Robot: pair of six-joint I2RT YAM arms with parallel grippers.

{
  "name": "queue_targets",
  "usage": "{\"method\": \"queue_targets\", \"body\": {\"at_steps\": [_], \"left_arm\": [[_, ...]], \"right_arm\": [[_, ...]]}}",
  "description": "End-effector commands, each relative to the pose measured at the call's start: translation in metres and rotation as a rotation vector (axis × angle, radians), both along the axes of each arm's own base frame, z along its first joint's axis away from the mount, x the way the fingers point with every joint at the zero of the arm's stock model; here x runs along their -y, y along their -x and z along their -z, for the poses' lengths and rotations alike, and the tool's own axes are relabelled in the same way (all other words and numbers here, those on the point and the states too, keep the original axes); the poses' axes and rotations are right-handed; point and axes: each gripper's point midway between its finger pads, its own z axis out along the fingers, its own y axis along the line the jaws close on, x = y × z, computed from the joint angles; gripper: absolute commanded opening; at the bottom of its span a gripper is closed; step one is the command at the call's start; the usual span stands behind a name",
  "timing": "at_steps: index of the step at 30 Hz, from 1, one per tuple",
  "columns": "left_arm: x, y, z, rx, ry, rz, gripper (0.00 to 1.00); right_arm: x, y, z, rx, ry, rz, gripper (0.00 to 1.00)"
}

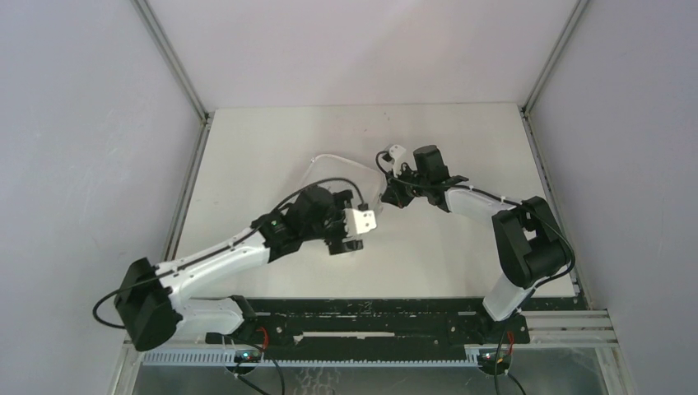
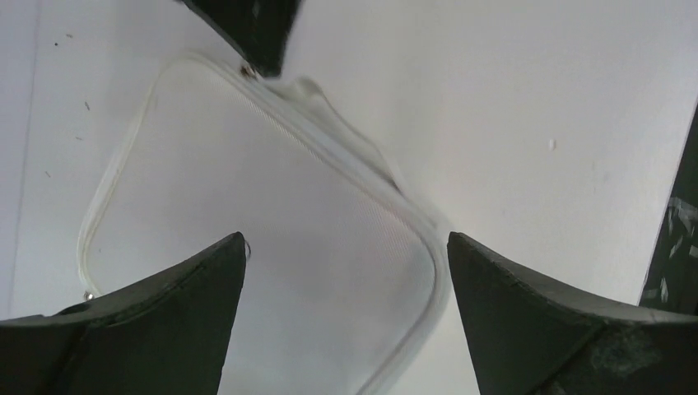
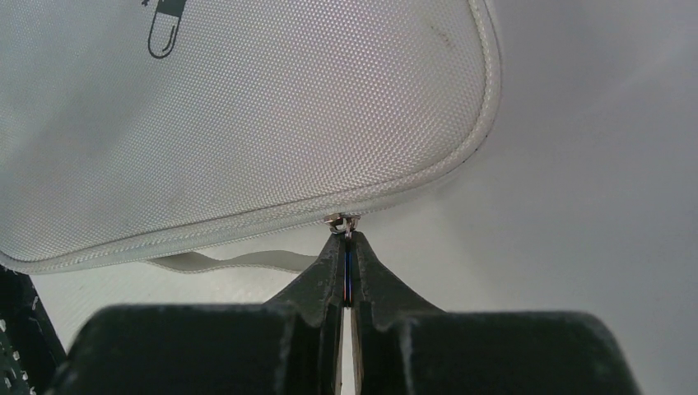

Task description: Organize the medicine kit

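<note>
A white table (image 1: 247, 164) sits between plain pale grey walls (image 1: 74, 123). Thin metal poles (image 1: 173, 62) stand up at its two far corners. A dark rail (image 1: 370, 317) runs along the near edge. The light is soft and even

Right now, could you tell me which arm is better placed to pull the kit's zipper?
Right: the right gripper is shut on the zipper pull at the edge of the medicine kit, while the left gripper hangs open above it.
</note>
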Motion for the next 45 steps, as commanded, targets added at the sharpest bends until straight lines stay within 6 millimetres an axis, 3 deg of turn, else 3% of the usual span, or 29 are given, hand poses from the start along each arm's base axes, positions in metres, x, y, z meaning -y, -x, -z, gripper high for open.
{"method": "queue_targets", "body": {"at_steps": [1, 7, 10, 13, 16, 20, 22, 32, 39, 45], "left_arm": [[0.045, -0.023, -0.028, -0.102, 0.19, -0.15, 0.94], [0.059, -0.047, 0.001, -0.132, 0.163, -0.275, 0.91], [0.053, -0.059, 0.023, -0.108, 0.092, -0.334, 0.82], [0.039, -0.063, 0.038, -0.077, 0.014, -0.358, 0.66], [0.021, -0.052, 0.053, -0.064, -0.061, -0.331, 0.49], [-0.006, -0.036, 0.066, -0.048, -0.174, -0.273, 0.12], [-0.019, -0.027, 0.071, -0.047, -0.219, -0.249, 0.01], [-0.081, 0.024, 0.094, -0.076, -0.477, 0.029, 0.0], [-0.115, 0.039, 0.096, -0.063, -0.541, 0.151, 0.0], [-0.12, 0.026, 0.082, -0.014, -0.498, 0.16, 0.0]], "right_arm": [[-0.01, -0.013, -0.043, 0.115, -0.092, -0.012, 0.0], [-0.008, -0.012, -0.042, 0.112, -0.091, 0.0, 0.0], [-0.007, -0.011, -0.036, 0.097, -0.083, 0.005, 0.0], [-0.005, -0.011, -0.03, 0.082, -0.066, 0.019, 0.0], [0.001, -0.015, -0.027, 0.092, -0.038, 0.054, 0.0], [0.017, -0.03, -0.024, 0.132, 0.034, 0.155, 0.0], [0.027, -0.037, -0.023, 0.153, 0.069, 0.205, 0.0], [0.052, -0.062, -0.038, 0.251, 0.143, 0.294, 0.0], [0.015, -0.053, -0.042, 0.267, 0.037, 0.028, 0.0], [-0.007, -0.057, -0.053, 0.282, 0.009, -0.103, 0.0]]}}
